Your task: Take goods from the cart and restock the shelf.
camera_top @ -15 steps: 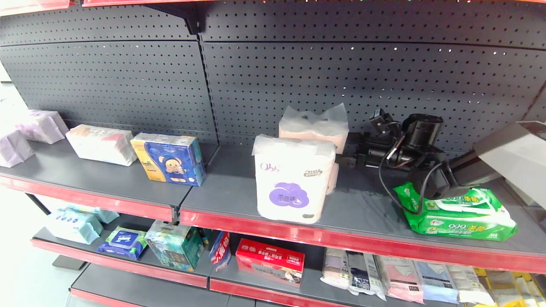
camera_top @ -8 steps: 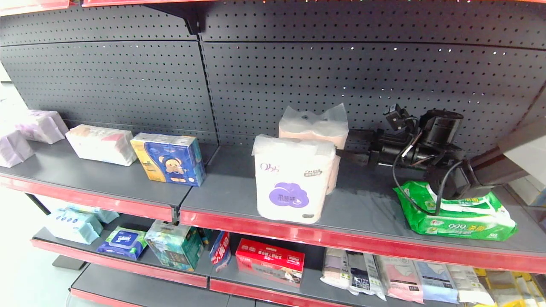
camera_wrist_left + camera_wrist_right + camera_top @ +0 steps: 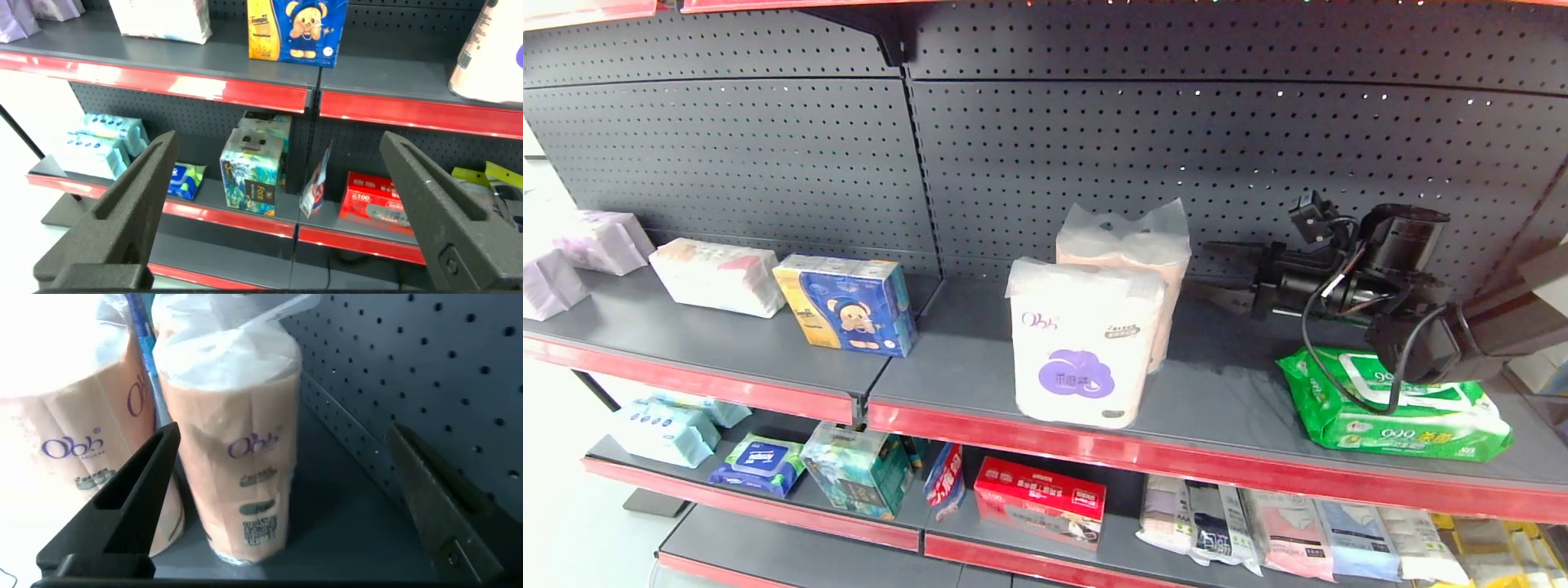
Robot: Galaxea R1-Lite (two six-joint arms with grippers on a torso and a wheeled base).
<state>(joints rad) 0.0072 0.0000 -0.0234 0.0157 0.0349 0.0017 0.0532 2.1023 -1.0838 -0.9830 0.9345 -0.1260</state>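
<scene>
Resting on the shelf (image 3: 1233,392) are toilet-roll packs (image 3: 1082,343) and wipes (image 3: 1421,425).

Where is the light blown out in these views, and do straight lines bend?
Head view: the floor at the left washes out white; the pegboard seam bows. Right wrist view: glare whitens the top of the front toilet roll pack. Left wrist view: the floor washes out too.

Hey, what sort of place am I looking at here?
Most likely a shop's household-paper aisle: red-edged shelves with a pegboard back, stocked with wrapped toilet roll packs and a green wipes pack.
</scene>
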